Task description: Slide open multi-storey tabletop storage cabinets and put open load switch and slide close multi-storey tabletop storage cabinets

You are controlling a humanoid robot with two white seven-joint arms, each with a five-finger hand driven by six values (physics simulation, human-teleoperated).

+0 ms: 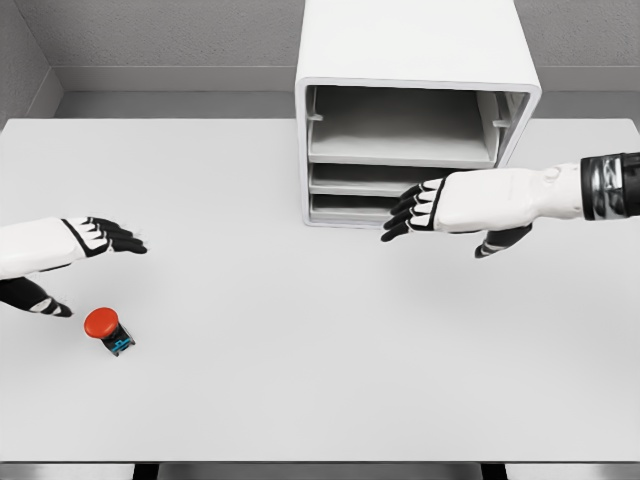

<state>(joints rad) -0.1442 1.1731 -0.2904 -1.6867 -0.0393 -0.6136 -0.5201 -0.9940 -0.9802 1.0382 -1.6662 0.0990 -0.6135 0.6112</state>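
Sitting wide and white under everything, bench [330, 380]. Standing at the back of it, just past the right fingertips, white storage cabinet [415, 110] with three open levels stacked up, all looking bare inside. Reaching in from the right side, right hand [440, 205], fingers [402, 215] held out flat and loose, gripping nothing, tips close in front of the lowest levels. Coming in from the left edge, left hand [60, 250], fingers [120, 238] spread and loose too, gripping nothing. Standing upright just below the left fingers, near but apart, little load switch [108, 330] with a round red top and a dark bottom.
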